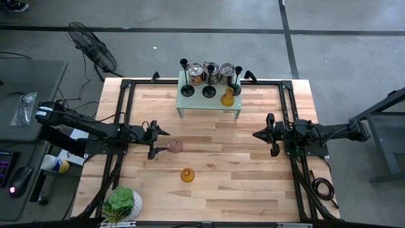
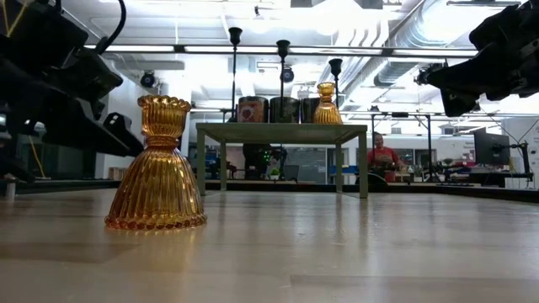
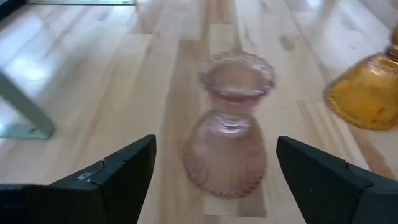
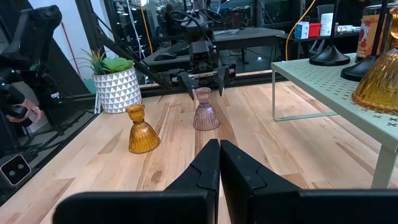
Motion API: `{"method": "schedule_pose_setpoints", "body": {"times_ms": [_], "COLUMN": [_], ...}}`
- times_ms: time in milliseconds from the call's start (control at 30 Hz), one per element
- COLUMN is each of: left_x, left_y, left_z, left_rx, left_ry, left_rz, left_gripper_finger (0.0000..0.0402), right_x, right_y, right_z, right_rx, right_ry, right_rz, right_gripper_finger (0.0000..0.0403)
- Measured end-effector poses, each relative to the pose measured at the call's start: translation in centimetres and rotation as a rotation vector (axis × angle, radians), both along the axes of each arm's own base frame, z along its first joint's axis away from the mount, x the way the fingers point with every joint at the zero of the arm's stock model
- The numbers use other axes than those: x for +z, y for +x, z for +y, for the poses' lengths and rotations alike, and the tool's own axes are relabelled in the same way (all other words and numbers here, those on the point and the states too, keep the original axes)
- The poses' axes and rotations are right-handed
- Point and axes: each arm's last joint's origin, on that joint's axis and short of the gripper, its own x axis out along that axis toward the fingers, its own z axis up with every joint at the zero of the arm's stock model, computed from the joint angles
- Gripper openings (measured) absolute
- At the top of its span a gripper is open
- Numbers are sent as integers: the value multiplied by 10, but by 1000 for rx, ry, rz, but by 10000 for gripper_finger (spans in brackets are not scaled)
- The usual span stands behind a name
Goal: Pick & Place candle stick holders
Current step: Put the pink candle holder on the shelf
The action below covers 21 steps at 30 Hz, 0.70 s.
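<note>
A pink glass holder point(image 1: 175, 147) stands upright on the table; it also shows in the left wrist view point(image 3: 231, 127) and the right wrist view point(image 4: 204, 109). My left gripper point(image 1: 160, 140) is open just left of it, its fingers on either side and short of it. An amber holder point(image 1: 187, 175) stands on the table near the front, large in the low view point(image 2: 158, 168). A second amber holder point(image 1: 228, 97) and three black holders point(image 1: 209, 88) stand on the pale green shelf point(image 1: 209, 104). My right gripper point(image 1: 258, 135) is shut and empty at the table's right.
Three tins point(image 1: 211, 73) stand on the shelf at the table's far edge. A potted plant point(image 1: 121, 204) sits at the near left corner. A fan point(image 1: 92, 45) stands on the floor beyond the far left corner. A person point(image 2: 383, 156) shows far behind the table.
</note>
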Motion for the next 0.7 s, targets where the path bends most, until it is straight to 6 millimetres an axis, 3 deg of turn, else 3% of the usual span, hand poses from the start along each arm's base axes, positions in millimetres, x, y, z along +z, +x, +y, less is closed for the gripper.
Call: {"method": "schedule_pose_setpoints", "body": {"times_ms": [700], "left_x": [-2], "left_y": [33], "left_z": [-14], "left_rx": [15], "left_ry": [19], "left_rz": [-23], "left_gripper_finger": [328], "right_x": [0], "right_y": [0], "right_z": [0], "right_rx": [0], "right_ry": [0], "right_rz": [0], "right_gripper_finger": [4]}}
